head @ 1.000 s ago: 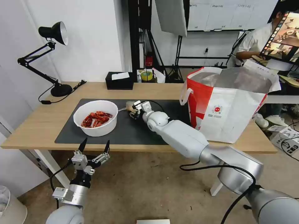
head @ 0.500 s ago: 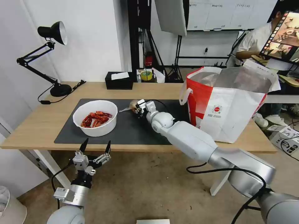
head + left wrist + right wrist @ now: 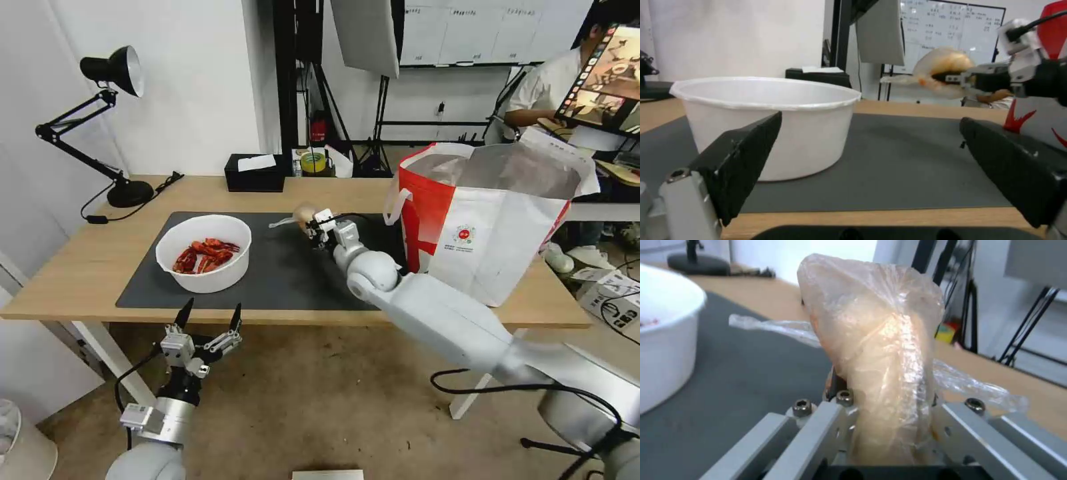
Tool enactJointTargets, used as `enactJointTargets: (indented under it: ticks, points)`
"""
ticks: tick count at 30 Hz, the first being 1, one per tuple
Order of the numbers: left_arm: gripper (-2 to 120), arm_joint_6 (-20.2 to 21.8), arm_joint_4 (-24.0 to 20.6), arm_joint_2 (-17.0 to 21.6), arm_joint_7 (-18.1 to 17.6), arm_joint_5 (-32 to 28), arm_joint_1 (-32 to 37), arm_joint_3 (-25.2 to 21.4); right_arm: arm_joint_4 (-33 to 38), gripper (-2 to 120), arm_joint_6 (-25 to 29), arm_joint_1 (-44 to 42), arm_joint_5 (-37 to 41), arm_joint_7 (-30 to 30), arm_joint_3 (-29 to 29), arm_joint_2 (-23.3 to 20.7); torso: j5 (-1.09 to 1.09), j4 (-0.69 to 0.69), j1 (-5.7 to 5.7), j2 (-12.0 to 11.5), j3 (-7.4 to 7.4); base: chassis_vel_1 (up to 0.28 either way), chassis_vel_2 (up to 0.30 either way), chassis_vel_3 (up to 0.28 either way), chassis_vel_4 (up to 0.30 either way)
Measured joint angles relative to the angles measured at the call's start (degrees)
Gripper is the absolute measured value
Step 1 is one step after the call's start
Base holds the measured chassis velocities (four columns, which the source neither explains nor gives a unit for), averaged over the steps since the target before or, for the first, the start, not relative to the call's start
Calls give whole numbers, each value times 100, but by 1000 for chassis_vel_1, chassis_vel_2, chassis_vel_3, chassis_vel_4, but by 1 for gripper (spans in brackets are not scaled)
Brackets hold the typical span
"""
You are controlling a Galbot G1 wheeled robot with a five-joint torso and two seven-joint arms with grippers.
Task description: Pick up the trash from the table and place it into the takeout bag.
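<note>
Trash on the table (image 3: pixel 87 267) starts at the left with the white round bowl (image 3: pixel 204 253) of red shells, sitting on the dark grey mat (image 3: pixel 280 280). It looks stiff and smooth — best held by its rim. Below the table edge, the left gripper (image 3: pixel 209 319) waits with its fingers spread wide. Next comes the small clear bag (image 3: pixel 303 215) with a beige lump, pinched tight in the right gripper (image 3: pixel 313 225) and lifted above the mat. It looks light, soft and crinkly, maybe slippery. At the right stands the takeout bag (image 3: pixel 480 227) — boxy, open, with shiny foil inside.
</note>
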Motion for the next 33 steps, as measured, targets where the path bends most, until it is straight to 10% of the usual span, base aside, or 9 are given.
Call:
enactJointTargets:
  ticks: [14, 33]
  points:
    - [100, 7, -38, -96, -30, 163, 57, 129, 1056, 8, 1572, -787, -906, 570, 910, -775, 0, 0, 0, 0, 0, 0, 0, 0, 0]
    - [100, 14, -103, -220, -34, 375, 173, 256, 2097, 8, 1534, -1455, -1273, 1213, 2019, -1506, 0, 0, 0, 0, 0, 0, 0, 0, 0]
